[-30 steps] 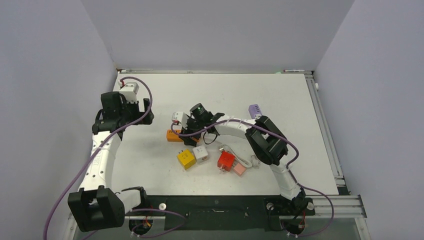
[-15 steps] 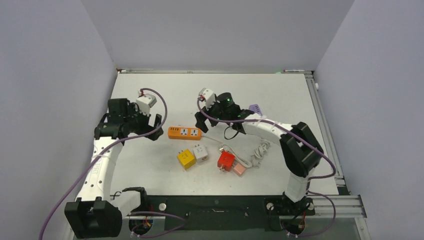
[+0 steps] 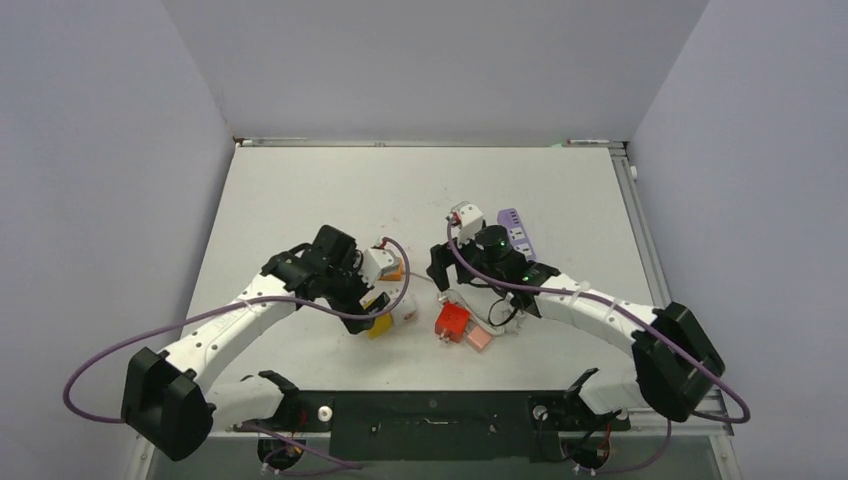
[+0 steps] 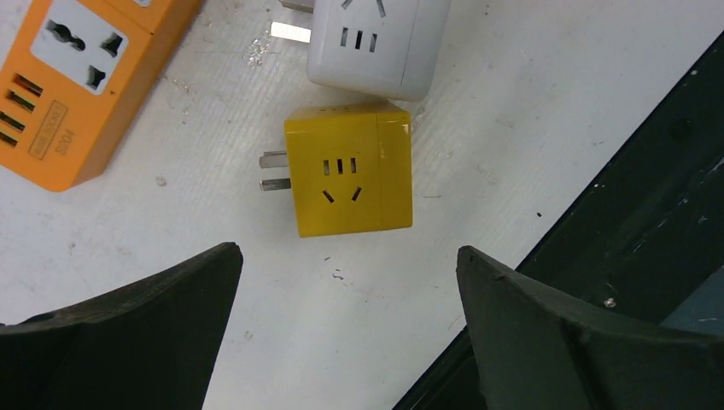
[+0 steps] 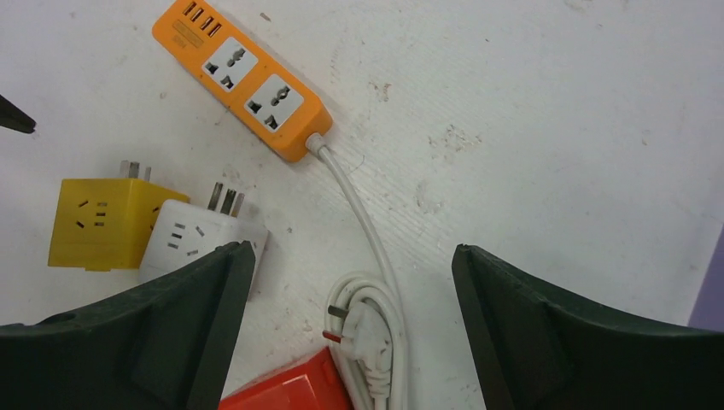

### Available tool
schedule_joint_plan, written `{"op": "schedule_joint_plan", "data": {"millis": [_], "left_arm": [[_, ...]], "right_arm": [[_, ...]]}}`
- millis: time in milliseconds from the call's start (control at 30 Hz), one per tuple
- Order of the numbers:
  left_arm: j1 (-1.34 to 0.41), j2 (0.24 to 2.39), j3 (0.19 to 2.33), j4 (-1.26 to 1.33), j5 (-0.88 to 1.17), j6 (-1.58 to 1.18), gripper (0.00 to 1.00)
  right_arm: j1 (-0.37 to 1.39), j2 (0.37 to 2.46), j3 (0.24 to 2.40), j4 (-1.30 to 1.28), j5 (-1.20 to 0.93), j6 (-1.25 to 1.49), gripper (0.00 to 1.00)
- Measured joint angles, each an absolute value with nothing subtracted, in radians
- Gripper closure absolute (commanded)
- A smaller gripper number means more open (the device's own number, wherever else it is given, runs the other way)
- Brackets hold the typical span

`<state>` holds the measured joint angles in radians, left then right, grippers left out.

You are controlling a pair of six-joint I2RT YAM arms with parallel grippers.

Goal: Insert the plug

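The white plug lies flat inside its coiled white cable, prongs pointing left, beside a red adapter. The cable runs up to the orange power strip, which lies sockets up. My right gripper hangs open above the coil and holds nothing. In the top view it is over the cable, right of centre. My left gripper is open and empty, above a yellow cube adapter. The strip's end shows at the upper left there.
A white cube adapter lies against the yellow one. A pink adapter sits by the red adapter, and a purple block lies behind my right wrist. The black base rail runs close along the near edge.
The left arm swung from the back left to above the yellow and white cubes. The right arm left the strip, rose, then moved right, over the coiled cable, jaws wider.
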<state>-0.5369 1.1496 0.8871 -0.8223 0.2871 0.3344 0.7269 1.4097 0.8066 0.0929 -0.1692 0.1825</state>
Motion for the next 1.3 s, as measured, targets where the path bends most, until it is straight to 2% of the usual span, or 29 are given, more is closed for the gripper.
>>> {"op": "schedule_joint_plan", "data": {"millis": [233,433,500,633,900,967,1000,1300], "left_arm": [[-0.681,1.264,0.858,-0.768,0.134,0.317,0.04],[-0.724,1.356,0.853,-0.725,0.036,0.317,0.03],[-0.724,1.370,0.853,-0.712,0.012,0.317,0.00],[-0.724,1.375,0.853,-0.692,-0.004,0.315,0.21],[-0.723,1.377,0.854,-0.683,0.004,0.301,0.87],[-0.718,1.377,0.855,-0.687,0.010,0.305,0.97],[-0.714,1.377,0.859,-0.695,0.018,0.309,1.00],[-0.497,1.327,1.052,-0.933,0.215,0.402,1.00]], "right_arm": [[0.725,1.191,0.701,0.065,-0.084,0.265,0.10],[0.717,1.124,0.679,0.057,-0.055,0.301,0.10],[0.712,1.120,0.674,0.055,-0.054,0.306,0.10],[0.706,1.120,0.671,0.051,-0.056,0.316,0.10],[0.706,1.120,0.671,0.051,-0.072,0.326,0.02],[0.706,1.120,0.669,0.052,-0.087,0.325,0.02],[0.706,1.119,0.667,0.056,-0.097,0.324,0.02],[0.731,1.080,0.669,0.075,-0.271,0.192,0.10]]}}
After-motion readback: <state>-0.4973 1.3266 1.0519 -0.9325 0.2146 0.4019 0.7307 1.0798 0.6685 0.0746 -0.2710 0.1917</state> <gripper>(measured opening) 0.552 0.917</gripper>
